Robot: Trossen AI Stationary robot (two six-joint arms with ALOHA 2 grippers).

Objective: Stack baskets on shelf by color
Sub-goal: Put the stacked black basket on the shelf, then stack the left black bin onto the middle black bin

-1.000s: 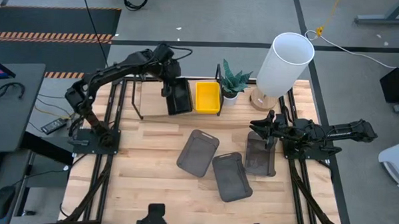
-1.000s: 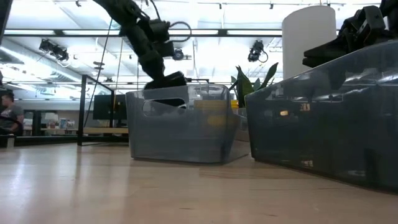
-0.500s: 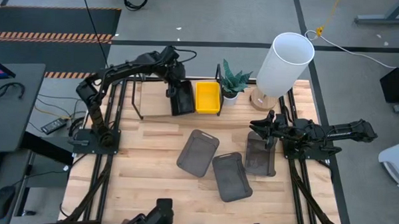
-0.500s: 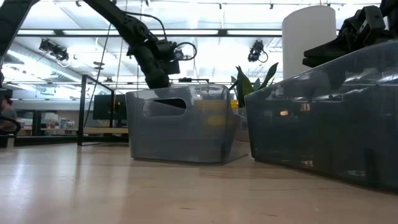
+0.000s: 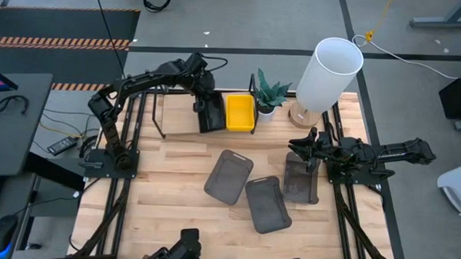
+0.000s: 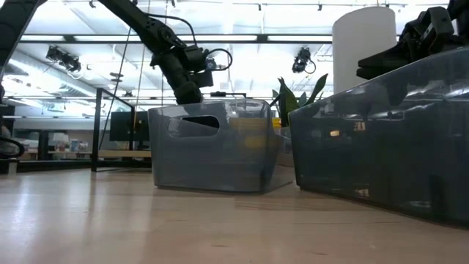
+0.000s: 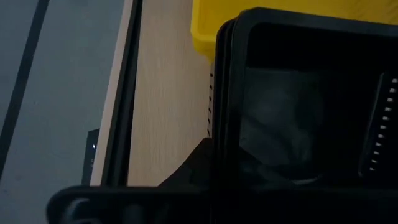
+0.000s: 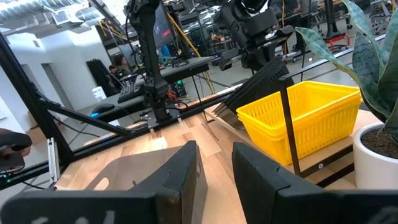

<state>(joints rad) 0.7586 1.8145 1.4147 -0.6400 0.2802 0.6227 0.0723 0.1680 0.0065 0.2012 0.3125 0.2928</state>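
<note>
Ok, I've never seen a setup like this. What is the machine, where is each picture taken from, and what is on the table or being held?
It is a two-armed robot at a wooden table. One camera looks straight down, one sits at table height, one rides each wrist. On the shelf at the back, the left gripper is shut on the black baskets, tilted beside the yellow baskets. Three grey baskets lie on the table, near a plant and a white lamp. The right gripper waits open over the rightmost one, holding nothing.

Robotics lab, taped grey floor (image 5: 242,22), ceiling-hung cameras (image 6: 303,60), monitors and equipment racks (image 8: 165,37) behind.
</note>
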